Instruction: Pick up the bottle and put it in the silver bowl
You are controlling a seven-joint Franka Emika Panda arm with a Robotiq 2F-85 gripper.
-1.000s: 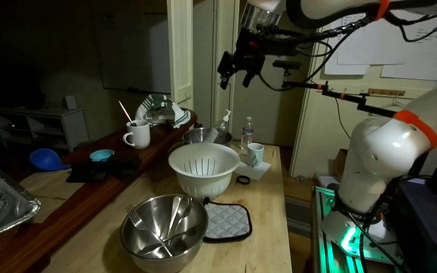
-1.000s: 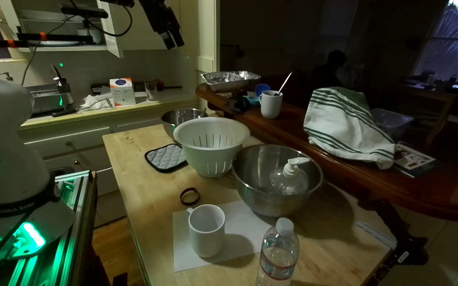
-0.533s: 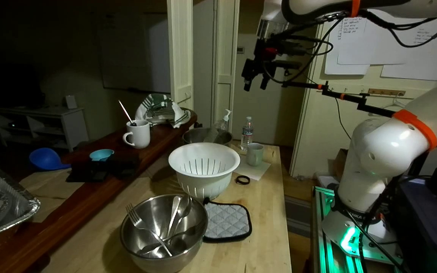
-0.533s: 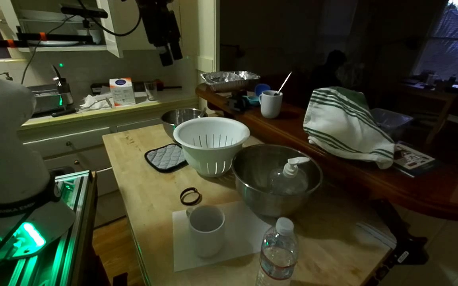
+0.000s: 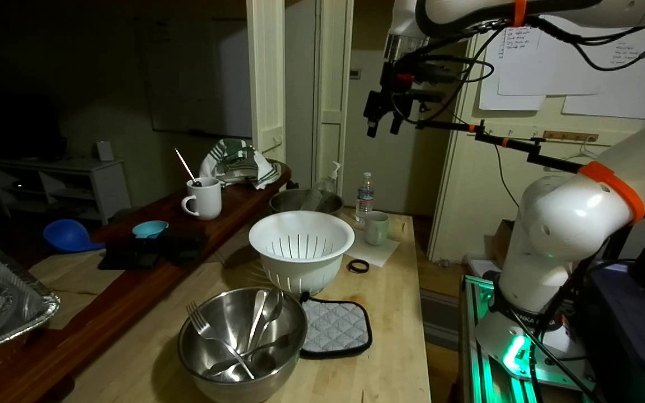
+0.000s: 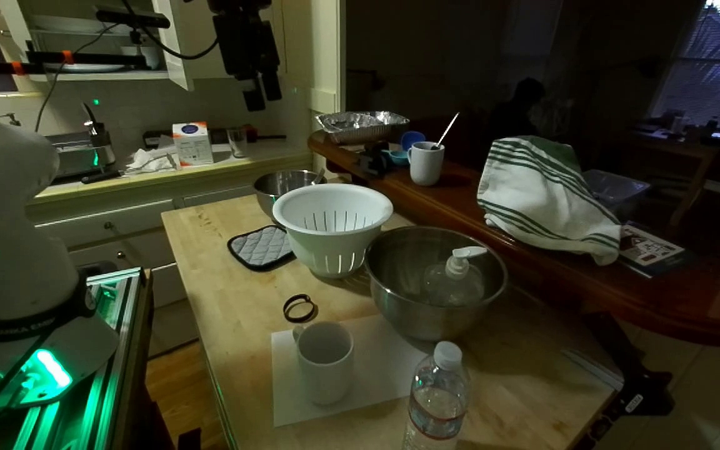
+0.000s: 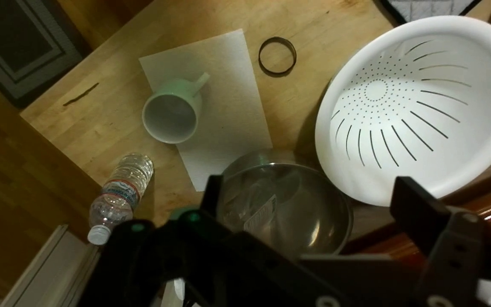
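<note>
The bottle point(image 6: 437, 400) is a clear water bottle with a white cap and a red-edged label. It stands upright near the table's end in both exterior views point(image 5: 365, 198) and shows in the wrist view point(image 7: 119, 194). The silver bowl point(image 6: 397, 306) beside the white strainer holds a clear pump bottle; it also shows in an exterior view point(image 5: 284, 201) and the wrist view point(image 7: 320, 204). My gripper point(image 5: 383, 133) is open and empty, high above the table, in both exterior views point(image 6: 264, 101). In the wrist view its fingers point(image 7: 307, 194) are wide apart, with the silver bowl below between them.
A white mug point(image 6: 325, 369) stands on white paper near the bottle. A white strainer bowl point(image 5: 302, 268) sits between the silver bowl and another metal bowl point(image 5: 194, 358) with cutlery. A black ring point(image 5: 358, 266) and pot holder point(image 5: 335, 327) lie on the table. A raised wooden counter point(image 6: 522, 294) runs alongside.
My gripper has moved to the right in an exterior view and lower in both exterior views, and it stays open. The bottle and the bowls have not moved.
</note>
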